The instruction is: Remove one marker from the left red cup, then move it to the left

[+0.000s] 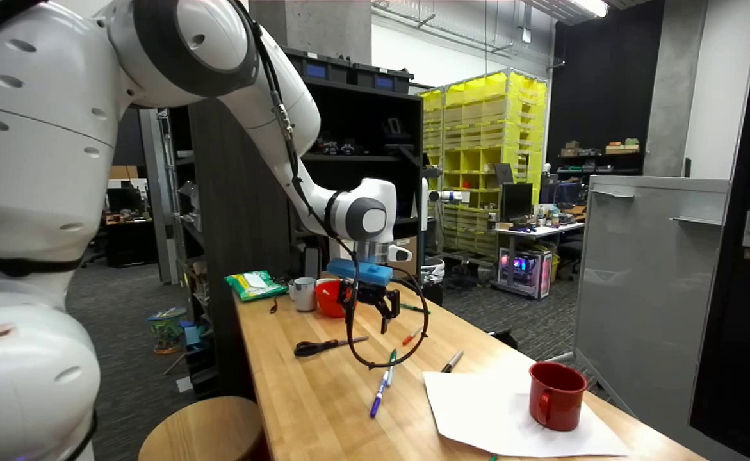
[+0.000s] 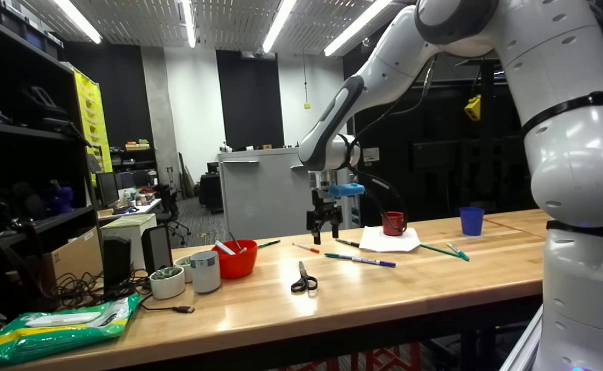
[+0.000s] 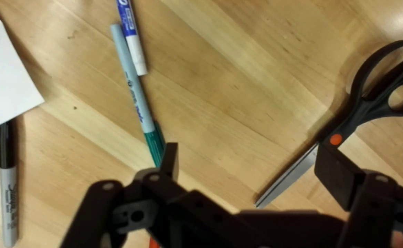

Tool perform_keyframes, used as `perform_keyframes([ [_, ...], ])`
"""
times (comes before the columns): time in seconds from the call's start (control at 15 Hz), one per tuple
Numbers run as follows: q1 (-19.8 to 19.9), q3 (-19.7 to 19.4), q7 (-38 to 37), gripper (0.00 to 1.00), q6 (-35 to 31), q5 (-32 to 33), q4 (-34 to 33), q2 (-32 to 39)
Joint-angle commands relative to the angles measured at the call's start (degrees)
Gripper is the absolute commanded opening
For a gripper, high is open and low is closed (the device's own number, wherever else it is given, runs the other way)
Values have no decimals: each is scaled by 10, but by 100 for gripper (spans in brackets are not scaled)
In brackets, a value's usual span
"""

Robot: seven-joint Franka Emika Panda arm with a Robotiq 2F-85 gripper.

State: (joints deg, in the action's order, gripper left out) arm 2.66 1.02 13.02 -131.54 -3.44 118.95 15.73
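The left red cup (image 2: pixel 237 262), squat and bright red, stands on the table; it also shows partly behind my gripper in an exterior view (image 1: pixel 328 299). A pale, bluish-looking marker (image 2: pixel 224 248) leans in it beside a dark thin pen (image 2: pixel 236 241). A white marker with a blue-purple cap (image 3: pixel 128 24) lies on the table, also seen in both exterior views (image 1: pixel 378 398) (image 2: pixel 379 263). My gripper (image 3: pixel 254 165) is open and empty above the table, apart from the cup; it shows in both exterior views (image 1: pixel 368 314) (image 2: pixel 326 234).
Black scissors (image 3: pixel 347 117) and a green-capped marker (image 3: pixel 136 93) lie below my fingers. A dark red mug (image 1: pixel 557 396) stands on white paper (image 1: pixel 471 410). A grey mug (image 2: pixel 205 271) stands against the cup's side. A blue cup (image 2: pixel 471 220) stands near the robot's base.
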Motion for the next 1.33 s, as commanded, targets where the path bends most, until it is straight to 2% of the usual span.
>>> perform_keyframes([
  [0.0, 8, -9, 3, 100, 6, 11, 6, -4],
  [0.13, 14, -17, 3, 100, 7, 15, 11, -6],
  [0.2, 17, -20, 4, 75, 7, 17, 14, -8],
  [0.33, 22, -28, 6, 69, 6, 22, 21, -10],
  [0.67, 39, -35, 23, 30, 4, 13, 44, -14],
  [1.0, 44, -33, 32, 50, -2, 9, 69, -13],
  [1.13, 44, -33, 34, 51, -3, 9, 76, -12],
  [1.27, 45, -33, 36, 45, -3, 9, 81, -12],
])
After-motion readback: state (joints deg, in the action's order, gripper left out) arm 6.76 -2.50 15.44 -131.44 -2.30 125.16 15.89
